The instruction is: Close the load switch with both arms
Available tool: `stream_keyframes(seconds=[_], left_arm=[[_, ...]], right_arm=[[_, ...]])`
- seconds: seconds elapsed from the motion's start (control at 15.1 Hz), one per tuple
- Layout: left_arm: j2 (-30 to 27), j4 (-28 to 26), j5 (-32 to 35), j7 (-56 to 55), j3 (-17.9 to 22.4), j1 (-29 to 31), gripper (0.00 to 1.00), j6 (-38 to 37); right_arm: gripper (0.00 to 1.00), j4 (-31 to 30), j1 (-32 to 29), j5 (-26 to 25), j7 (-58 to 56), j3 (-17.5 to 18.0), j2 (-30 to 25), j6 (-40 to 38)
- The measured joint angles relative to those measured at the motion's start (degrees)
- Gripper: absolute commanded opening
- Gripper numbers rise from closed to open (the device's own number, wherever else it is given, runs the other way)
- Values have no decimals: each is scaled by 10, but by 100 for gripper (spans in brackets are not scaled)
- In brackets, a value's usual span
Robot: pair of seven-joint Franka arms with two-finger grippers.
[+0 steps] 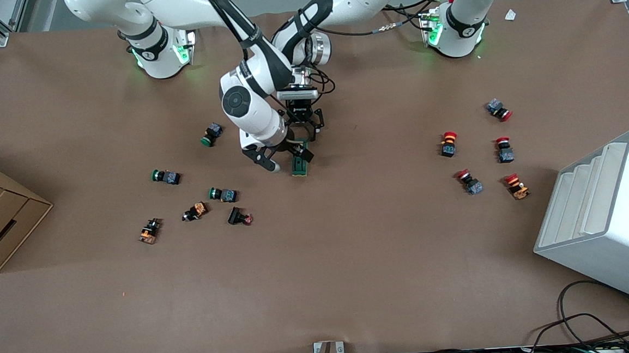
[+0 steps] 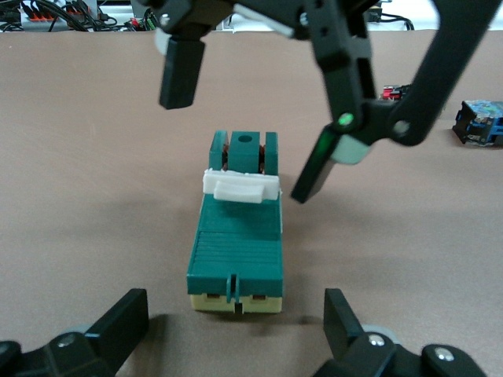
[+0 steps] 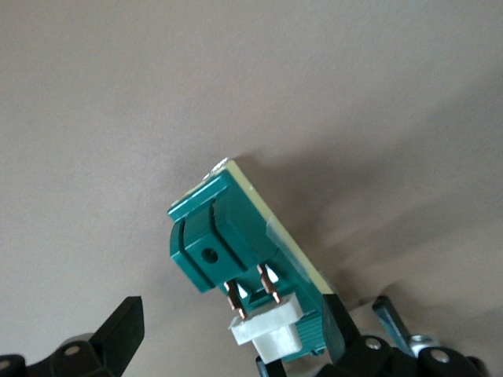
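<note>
Mid-table, the dark-green load switch point(image 1: 299, 165) lies flat on the brown table point(image 1: 352, 261), its cream base edge turned toward the front camera and its cream-white lever point(image 2: 240, 185) sitting across the body, near the forked end with the copper contacts.

Over the switch, the right gripper point(image 1: 281, 158) hangs with its fingers spread wide, one black finger point(image 2: 181, 72) to either side of the forked end and neither seeming to touch it; it holds nothing. In the right wrist view the switch point(image 3: 236, 251) lies between those fingers, with the lever point(image 3: 267, 330) at the near end.

Just above it in the front view, the left gripper point(image 1: 304, 123) is also spread wide and empty; its wrist view shows its fingertips point(image 2: 342, 318) flanking the cream-based end of the switch without visible contact.

The step in hand appears to be settling both grippers onto the switch, one to hold, one to press. To do it well, one gripper would likely need to pinch the long green sides squarely, low on the body, so the block cannot skate on the smooth table; the other should bear on the lever alone, clear of the copper contacts, pushing steadily along its travel. The two grippers sit close together, so a slow approach would guard against a clash of fingers.

Elsewhere, green push-buttons point(image 1: 166, 176) and red push-buttons point(image 1: 448, 143) lie scattered well apart from the work.
</note>
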Motion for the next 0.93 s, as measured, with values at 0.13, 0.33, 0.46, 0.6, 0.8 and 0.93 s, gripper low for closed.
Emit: stream_keyframes(seconds=[0.13,0.33,0.46,0.6,0.8,0.93], left_arm=[[0,0,0,0,0,0,99,-1],[0,0,0,0,0,0,99,-1],[0,0,0,0,0,0,99,-1],[0,0,0,0,0,0,99,-1],[0,0,0,0,0,0,99,-1],[0,0,0,0,0,0,99,-1]], right_arm=[[100,-1,9,1,1,0,7,16],[100,0,17,3,11,0,18,29],[100,1,17,11,13,0,19,32],[100,8,17,20,13,-1,19,33],[100,10,17,23,15,-2,19,29],[100,13,16,24,17,-3,18,25]])
